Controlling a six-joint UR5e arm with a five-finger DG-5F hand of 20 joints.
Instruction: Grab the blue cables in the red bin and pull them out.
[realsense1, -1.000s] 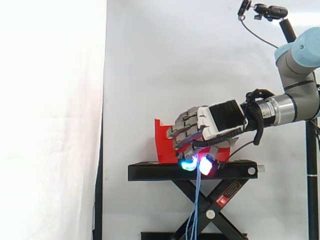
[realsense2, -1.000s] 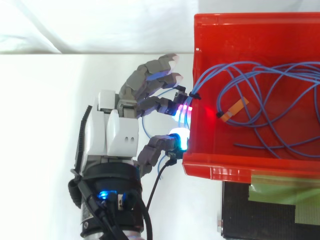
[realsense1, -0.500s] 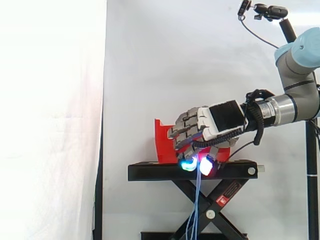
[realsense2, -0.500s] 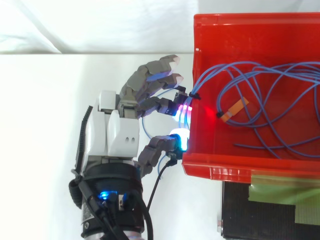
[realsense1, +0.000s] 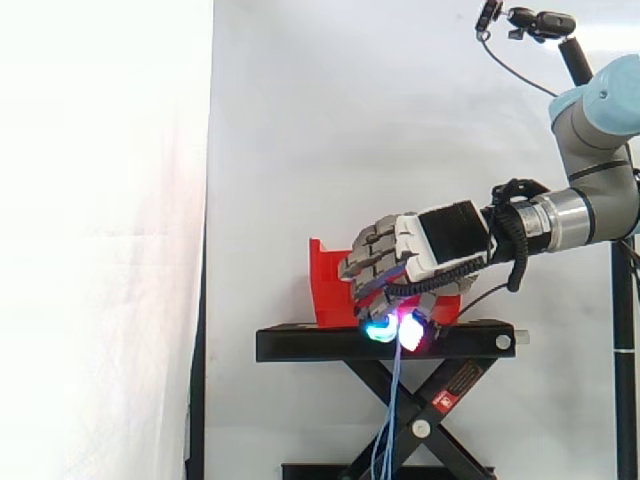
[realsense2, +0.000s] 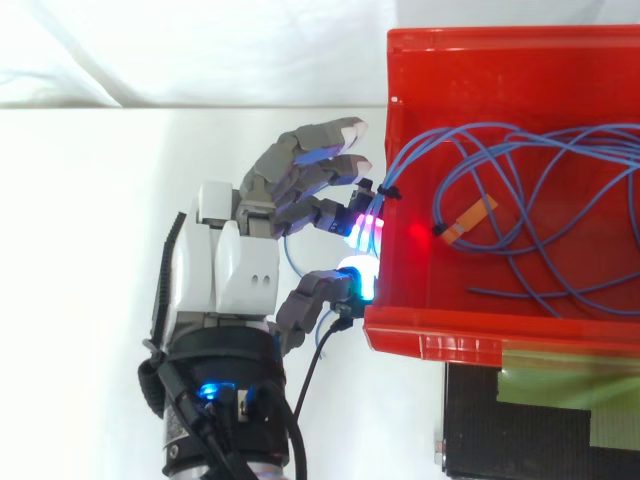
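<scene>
Several thin blue cables (realsense2: 520, 200) lie looped in the red bin (realsense2: 500, 40). A bundle of them runs over the bin's left wall, where a black tie binds it. My hand (realsense2: 225, 270) is just outside that wall, and its magenta-glowing finger and white-glowing thumb pinch the bundle. The other fingers are curled loosely above. From the side, my hand (realsense1: 430, 245) is in front of the bin (realsense1: 325, 285), and blue strands (realsense1: 392, 410) hang from the pads down past the stand.
The bin sits on a black scissor stand (realsense1: 300, 345) before the white curtain. An orange tag (realsense2: 470, 218) is fixed to one cable inside the bin. Green tape (realsense2: 560, 390) covers the stand's top beside the bin's near wall.
My upper fingers have curled slightly closer toward the bin wall. The pinch on the cables and the cables in the bin look unchanged.
</scene>
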